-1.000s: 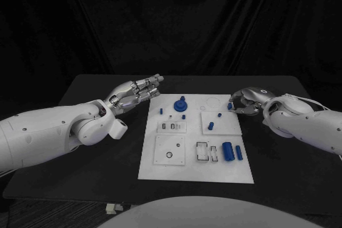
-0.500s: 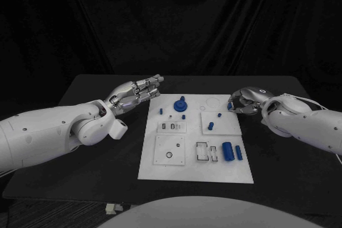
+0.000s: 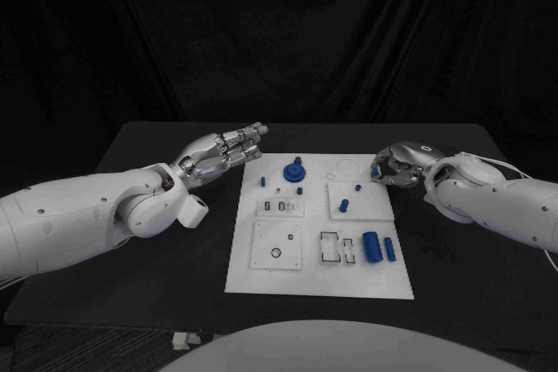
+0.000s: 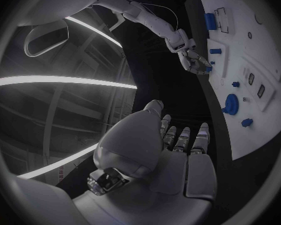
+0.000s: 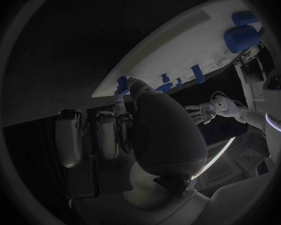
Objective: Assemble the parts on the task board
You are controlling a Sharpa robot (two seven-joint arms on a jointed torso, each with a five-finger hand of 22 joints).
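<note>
The white task board [image 3: 320,275] lies mid-table. On it are a blue round knob [image 3: 295,172], two blue cylinders [image 3: 373,247] near the right edge, and several small blue pegs. My right hand [image 3: 397,165] sits at the board's far right edge, thumb and fingers curled round a small blue peg [image 3: 376,172]. The right wrist view shows the thumb tip against that peg [image 5: 122,82] at the board's [image 5: 178,50] rim. My left hand [image 3: 221,152] hovers off the board's far left corner, fingers stretched out, holding nothing. The left wrist view shows it [image 4: 159,150] beside the board [image 4: 265,115].
Recessed slots and small holes mark the board's near half [image 3: 279,251]. Black table [image 3: 151,267] surrounds the board on all sides. A dark curtain hangs behind the table.
My right hand has edged slightly toward the board over the small peg. The left hand and the parts have not moved.
</note>
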